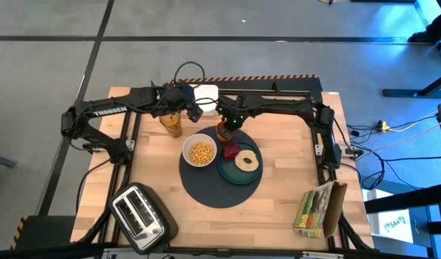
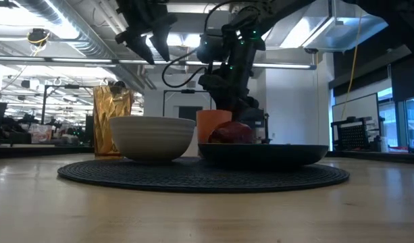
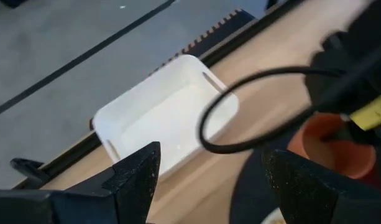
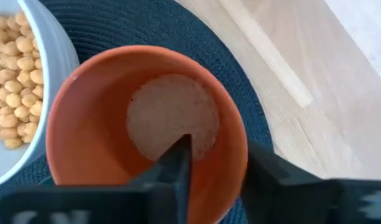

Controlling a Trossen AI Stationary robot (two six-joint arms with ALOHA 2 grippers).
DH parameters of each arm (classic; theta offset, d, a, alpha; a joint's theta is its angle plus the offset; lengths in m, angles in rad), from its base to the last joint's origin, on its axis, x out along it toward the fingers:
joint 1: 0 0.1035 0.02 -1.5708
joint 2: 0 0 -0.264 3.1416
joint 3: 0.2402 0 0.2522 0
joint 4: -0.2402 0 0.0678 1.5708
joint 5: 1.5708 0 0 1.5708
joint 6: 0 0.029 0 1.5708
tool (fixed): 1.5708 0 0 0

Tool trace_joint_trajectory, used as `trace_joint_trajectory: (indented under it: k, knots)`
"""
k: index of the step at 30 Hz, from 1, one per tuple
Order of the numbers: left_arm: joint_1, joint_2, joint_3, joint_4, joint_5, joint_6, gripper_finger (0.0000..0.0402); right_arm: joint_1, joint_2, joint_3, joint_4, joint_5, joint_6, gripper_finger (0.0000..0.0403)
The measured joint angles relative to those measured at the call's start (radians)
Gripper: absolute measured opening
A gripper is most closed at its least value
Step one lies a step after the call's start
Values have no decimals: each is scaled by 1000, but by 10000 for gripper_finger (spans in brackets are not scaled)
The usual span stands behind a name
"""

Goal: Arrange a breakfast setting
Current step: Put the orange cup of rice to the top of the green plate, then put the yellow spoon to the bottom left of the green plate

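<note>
The orange cup (image 4: pixel 146 134) stood on the mat (image 1: pixel 209 180) at its 12 o'clock edge, just beside the white bowl (image 1: pixel 200 152) and the teal plate (image 1: pixel 240 165). The right pincer (image 1: pixel 227 127) was on the cup, 1 finger (image 4: pixel 171 180) inside the rim and the other outside the wall, letting it go. The cup looked empty, its pale bottom showing.

The bowl of yellow cereal (image 1: pixel 201 152) sat at 10 o'clock on the mat. The plate sat at 2 o'clock, carrying the bagel (image 1: pixel 247 161) and, at the bagel's 10 o'clock, the red fruit (image 1: pixel 230 150).

The left pincer (image 3: pixel 209 171) hovered above the counter (image 1: pixel 278 208) at 11 o'clock from the mat, its fingers spread apart and holding nothing, near a gold bag (image 1: pixel 172 124). A white tray (image 3: pixel 165 115) lay at the counter's far edge. The toaster (image 1: pixel 137 214) stood at 7 o'clock, a cereal bag (image 1: pixel 317 208) at 4 o'clock.
</note>
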Motion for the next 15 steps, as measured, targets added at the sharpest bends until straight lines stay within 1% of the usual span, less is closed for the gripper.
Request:
trace_joint_trajectory:
  k: [4, 8, 11, 15]
  knots:
    - [48, -6, 0, 0, -3, -28, 275, -1, -4, 0, -3, -3, 11, 148]
    - [87, -14, 0, 0, 1, -28, 275, -1, -24, 0, -14, -11, 7, 187]
    - [109, -15, 0, 0, 8, -28, 275, -1, -51, 0, -17, -13, 0, 205]
    - [127, -15, 0, -22, 92, -14, 275, -5, -108, 0, -3, -35, -4, 216]
